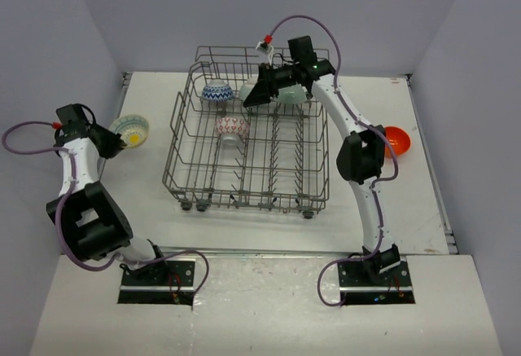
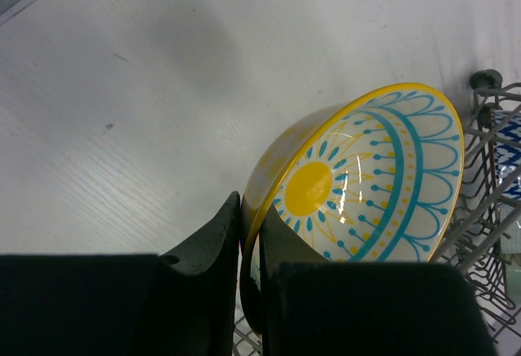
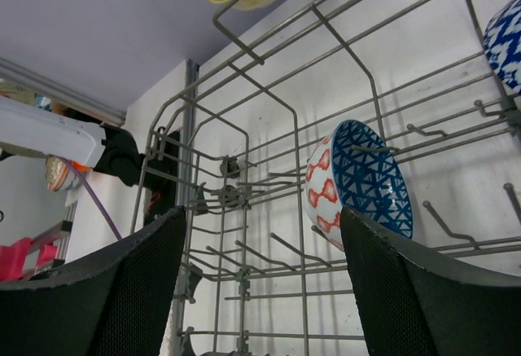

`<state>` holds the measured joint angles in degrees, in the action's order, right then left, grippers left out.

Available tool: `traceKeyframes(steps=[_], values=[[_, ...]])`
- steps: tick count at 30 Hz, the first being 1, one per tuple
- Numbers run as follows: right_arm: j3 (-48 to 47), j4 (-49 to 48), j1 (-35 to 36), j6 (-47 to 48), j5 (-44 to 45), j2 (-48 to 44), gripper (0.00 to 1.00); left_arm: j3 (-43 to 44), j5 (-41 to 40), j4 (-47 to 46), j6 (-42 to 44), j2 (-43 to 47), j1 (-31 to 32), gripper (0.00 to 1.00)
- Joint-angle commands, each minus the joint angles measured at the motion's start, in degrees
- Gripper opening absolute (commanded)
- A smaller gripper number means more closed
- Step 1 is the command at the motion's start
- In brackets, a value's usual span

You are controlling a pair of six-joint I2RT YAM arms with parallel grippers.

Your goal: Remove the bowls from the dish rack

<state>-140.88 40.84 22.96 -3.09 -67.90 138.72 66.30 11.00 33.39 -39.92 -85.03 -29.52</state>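
Your left jaws pinch the cream bowl [image 2: 366, 177] by its rim, right jaws gape empty: level it onto the counter [image 2: 163, 87] beneath before you release.

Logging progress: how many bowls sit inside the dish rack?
4 clear: blue-and-white bowl back left, red-and-white bowl nearer, mint bowls either side of the right tool, which may hide another.

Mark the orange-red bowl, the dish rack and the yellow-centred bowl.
orange-red bowl [image 1: 397, 141]: top external view, its glossy inside.
dish rack [image 1: 244, 196]: top external view, its near wire wall.
yellow-centred bowl [image 2: 309, 189]: left wrist view, the yellow disc inside.
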Motion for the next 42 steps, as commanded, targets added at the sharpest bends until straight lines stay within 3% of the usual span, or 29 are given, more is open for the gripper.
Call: traceKeyframes(steps=[1,16,42], values=[[-3.3,-8.0,-1.2,-3.8,-5.9,1.0,0.77,-0.7,-0.9,-5.5,2.4,0.0,-0.9,0.00],[-1.2,-18.5,0.5,-10.6,-11.3,6.7,0.72,-7.7,1.9,-12.1,1.8,-4.2,-1.2,0.00],[-0.9,-10.8,2.4,-2.1,-7.7,11.3,0.71,-11.5,4.0,-18.4,1.2,-8.0,-1.2,0.00]])
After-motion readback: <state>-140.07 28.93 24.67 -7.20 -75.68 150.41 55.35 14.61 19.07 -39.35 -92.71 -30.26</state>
